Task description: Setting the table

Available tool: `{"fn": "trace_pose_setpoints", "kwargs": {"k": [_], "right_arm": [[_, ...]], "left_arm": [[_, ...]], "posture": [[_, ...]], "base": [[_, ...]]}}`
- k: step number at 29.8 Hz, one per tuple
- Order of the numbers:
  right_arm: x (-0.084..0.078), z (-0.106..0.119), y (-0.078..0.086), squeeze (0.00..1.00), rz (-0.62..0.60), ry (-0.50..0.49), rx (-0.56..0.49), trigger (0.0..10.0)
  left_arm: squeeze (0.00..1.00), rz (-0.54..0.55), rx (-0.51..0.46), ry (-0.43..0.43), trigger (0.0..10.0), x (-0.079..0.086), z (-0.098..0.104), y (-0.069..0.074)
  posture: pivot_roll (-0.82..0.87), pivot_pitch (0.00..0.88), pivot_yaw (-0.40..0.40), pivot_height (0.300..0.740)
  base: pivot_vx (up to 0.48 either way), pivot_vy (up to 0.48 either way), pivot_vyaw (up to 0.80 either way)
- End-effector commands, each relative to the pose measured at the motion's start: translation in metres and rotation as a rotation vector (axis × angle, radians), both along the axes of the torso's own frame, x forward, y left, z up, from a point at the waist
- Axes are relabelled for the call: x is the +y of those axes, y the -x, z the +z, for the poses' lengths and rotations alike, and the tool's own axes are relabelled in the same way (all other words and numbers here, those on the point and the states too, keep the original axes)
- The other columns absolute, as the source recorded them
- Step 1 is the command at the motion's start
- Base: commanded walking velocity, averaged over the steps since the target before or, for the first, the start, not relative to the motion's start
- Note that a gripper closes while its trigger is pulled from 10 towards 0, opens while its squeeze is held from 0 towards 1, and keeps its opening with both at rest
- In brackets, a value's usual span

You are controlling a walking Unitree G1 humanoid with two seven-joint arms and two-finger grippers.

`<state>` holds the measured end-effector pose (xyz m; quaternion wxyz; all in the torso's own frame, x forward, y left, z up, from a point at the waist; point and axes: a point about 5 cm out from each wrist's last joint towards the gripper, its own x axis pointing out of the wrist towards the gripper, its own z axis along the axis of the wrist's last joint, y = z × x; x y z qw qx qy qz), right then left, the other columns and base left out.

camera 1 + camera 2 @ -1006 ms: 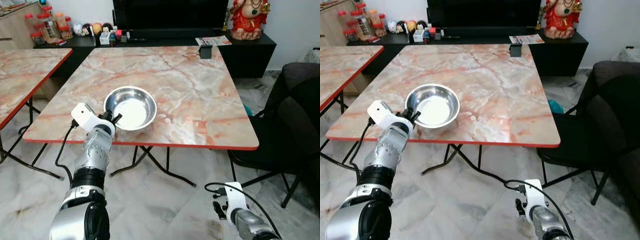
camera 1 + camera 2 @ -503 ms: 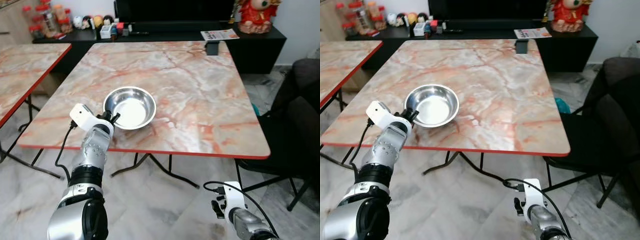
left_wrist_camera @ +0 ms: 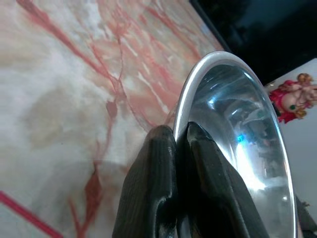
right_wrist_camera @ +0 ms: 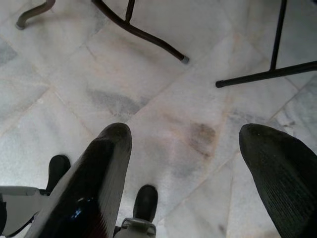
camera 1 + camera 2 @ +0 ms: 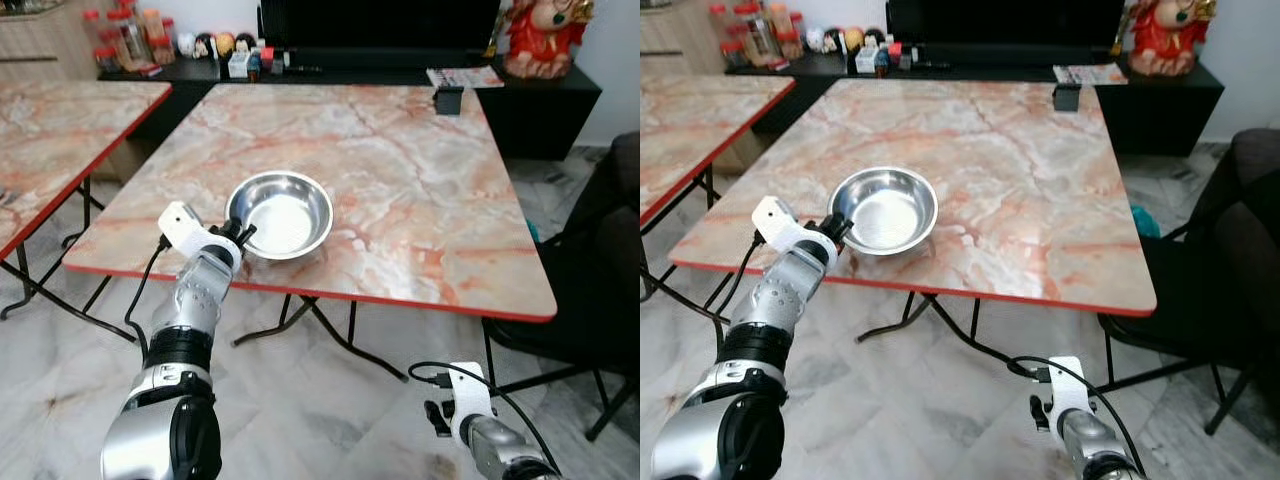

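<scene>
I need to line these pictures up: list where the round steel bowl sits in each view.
Left eye: round steel bowl, near table edge.
Right eye: bowl, same spot.
Left wrist: its rim, pinched by the left gripper.
Right wrist: floor tiles and table legs.
Shared landmark: red-edged marble table.

Both arms are silver metal with a dimpled, perforated-looking forearm shell and black ring joints; the left arm (image 5: 185,345) ends in a white box-shaped wrist camera housing (image 5: 182,224) with a thin black cable looping from it. The right arm (image 5: 495,450) carries the same white housing and a curling black cable. The fingers (image 3: 163,198) are long, matte black, with rounded tips and a fine ribbed texture on the inner pads.
</scene>
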<state>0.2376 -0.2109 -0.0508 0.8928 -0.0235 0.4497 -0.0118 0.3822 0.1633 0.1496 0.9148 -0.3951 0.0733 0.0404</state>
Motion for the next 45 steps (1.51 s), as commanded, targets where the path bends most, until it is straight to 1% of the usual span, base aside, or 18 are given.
{"fn": "trace_pose_setpoints", "kwargs": {"k": [1, 3, 19, 24, 35, 40, 45], "right_arm": [[0.0002, 0.0, -0.0001, 0.0, 0.001, -0.001, 0.006, 10.0], [0.0011, -0.0002, 0.0001, 0.0, 0.003, -0.015, 0.009, 10.0], [0.0014, 0.0002, -0.0006, 0.0, -0.001, -0.02, 0.003, 10.0], [0.0021, -0.0002, -0.0002, 0.0, 0.002, -0.026, 0.011, 10.0], [0.0032, -0.0004, -0.0002, 0.0, 0.004, -0.029, 0.014, 10.0], [0.004, -0.0005, -0.0002, 0.0, 0.008, -0.037, 0.015, 10.0], [0.0039, -0.0004, -0.0005, 0.0, -0.006, -0.034, 0.004, 10.0]], "left_arm": [[0.0, 0.0, -0.033, -0.003, 10.0, 0.0036, 0.0076, -0.0011], [0.0, -0.008, -0.035, -0.007, 10.0, 0.0032, 0.0083, -0.0012], [0.0, -0.014, -0.04, -0.019, 10.0, 0.001, 0.0113, -0.0024], [0.0, -0.012, -0.041, -0.021, 10.0, 0.0013, 0.0119, -0.0028], [0.0, -0.016, -0.038, -0.024, 10.0, 0.0019, 0.012, -0.0027], [0.0, -0.02, -0.036, -0.023, 10.0, 0.0012, 0.0117, -0.0026], [0.0, -0.022, -0.037, -0.024, 10.0, 0.0009, 0.0115, -0.0025]], "posture": [[-0.04, 0.023, 0.023, 0.74], [-0.03, 0.025, 0.024, 0.74], [-0.04, 0.021, 0.026, 0.74], [-0.04, 0.021, 0.027, 0.74], [-0.03, 0.023, 0.033, 0.74], [-0.03, 0.023, 0.033, 0.74], [-0.03, 0.024, 0.036, 0.74]], "base": [[0.0, 0.0, 0.0], [0.0, 0.0, 0.0], [0.0, 0.0, 0.0], [0.0, 0.0, -0.44], [0.0, 0.0, 0.0], [0.0, 0.0, -0.45], [0.148, 0.0, 0.0]]}}
